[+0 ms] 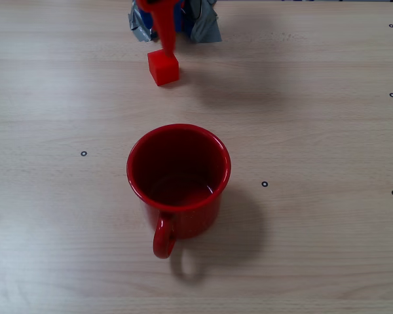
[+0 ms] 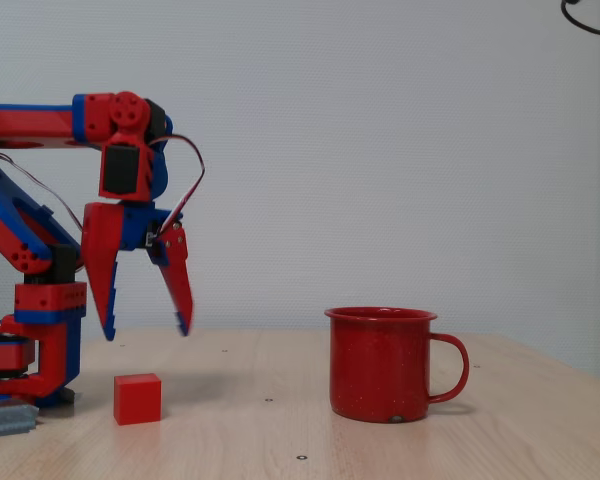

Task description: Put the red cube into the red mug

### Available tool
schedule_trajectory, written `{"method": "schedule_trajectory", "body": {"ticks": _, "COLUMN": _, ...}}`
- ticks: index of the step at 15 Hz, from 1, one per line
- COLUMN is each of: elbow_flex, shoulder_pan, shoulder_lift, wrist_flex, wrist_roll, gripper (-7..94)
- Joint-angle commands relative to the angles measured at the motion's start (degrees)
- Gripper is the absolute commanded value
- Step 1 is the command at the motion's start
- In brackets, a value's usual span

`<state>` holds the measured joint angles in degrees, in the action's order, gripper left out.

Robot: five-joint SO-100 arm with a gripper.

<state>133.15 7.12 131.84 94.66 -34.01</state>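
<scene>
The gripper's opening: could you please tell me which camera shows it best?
The side-on fixed view: the gripper hangs above the red cube, both fingers clearly spread apart. The overhead fixed view shows only one finger from above, ending beside the red cube.

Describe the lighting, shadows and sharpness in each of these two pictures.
In the fixed view from above, light is even; the red mug throws a soft shadow to the lower right on the table, and the red cube is sharp. In the side fixed view, the open pincer's right finger is slightly blurred, with faint shadows under the cube and mug.
</scene>
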Motion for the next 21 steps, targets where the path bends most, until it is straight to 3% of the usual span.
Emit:
{"method": "schedule_trajectory", "body": {"ticks": 1, "elbow_flex": 0.35, "shoulder_pan": 1.67, "shoulder_lift": 1.49, "wrist_flex": 0.97, "wrist_roll": -2.2, "gripper": 49}}
{"method": "schedule_trajectory", "body": {"ticks": 5, "elbow_flex": 2.64, "shoulder_pan": 2.99, "shoulder_lift": 2.29, "wrist_flex": 0.35, "wrist_roll": -4.83, "gripper": 50}}
{"method": "schedule_trajectory", "body": {"ticks": 8, "elbow_flex": 7.47, "shoulder_pan": 3.78, "shoulder_lift": 3.08, "wrist_flex": -5.27, "wrist_roll": -5.36, "gripper": 50}}
{"method": "schedule_trajectory", "body": {"ticks": 14, "elbow_flex": 15.82, "shoulder_pan": 1.41, "shoulder_lift": 3.34, "wrist_flex": -16.26, "wrist_roll": -1.67, "gripper": 50}}
{"method": "schedule_trajectory", "body": {"ticks": 21, "elbow_flex": 20.83, "shoulder_pan": -0.7, "shoulder_lift": 3.69, "wrist_flex": -21.18, "wrist_roll": 1.49, "gripper": 50}}
